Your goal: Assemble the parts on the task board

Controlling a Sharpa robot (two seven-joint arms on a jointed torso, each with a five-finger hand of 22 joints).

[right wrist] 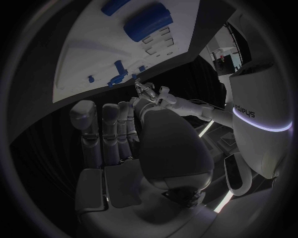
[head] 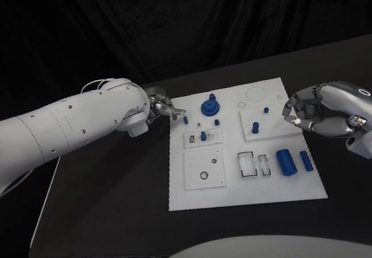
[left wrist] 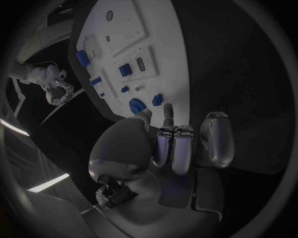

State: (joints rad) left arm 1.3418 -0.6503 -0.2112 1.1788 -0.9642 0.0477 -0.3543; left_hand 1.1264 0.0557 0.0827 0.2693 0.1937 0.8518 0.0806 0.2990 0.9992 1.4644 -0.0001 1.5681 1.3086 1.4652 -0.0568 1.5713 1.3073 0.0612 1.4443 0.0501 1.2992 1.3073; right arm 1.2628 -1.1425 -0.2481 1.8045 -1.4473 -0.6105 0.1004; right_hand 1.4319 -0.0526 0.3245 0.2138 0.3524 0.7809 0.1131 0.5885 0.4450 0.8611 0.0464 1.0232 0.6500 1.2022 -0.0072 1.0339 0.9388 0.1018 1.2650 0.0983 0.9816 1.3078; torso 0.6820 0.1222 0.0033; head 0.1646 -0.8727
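The white task board [head: 283,186] lies mid-table. On it are a round blue knob [head: 210,107], a small blue piece [head: 186,119] near the far left corner, blue pegs [head: 255,127] and two blue cylinders [head: 285,162] by the near right side. My left hand [head: 163,109] hovers at the far left corner, its fingertips [left wrist: 168,109] just short of the small blue piece [left wrist: 157,99] and the knob [left wrist: 136,105], holding nothing. My right hand [head: 323,112] sits at the board's right edge, fingers loosely bent, empty [right wrist: 124,134].
The black table [head: 110,195] extends on both sides of the board; its left edge runs close beneath my left arm. White inset plates [head: 205,169] and a framed slot [head: 248,164] are on the board's near half.
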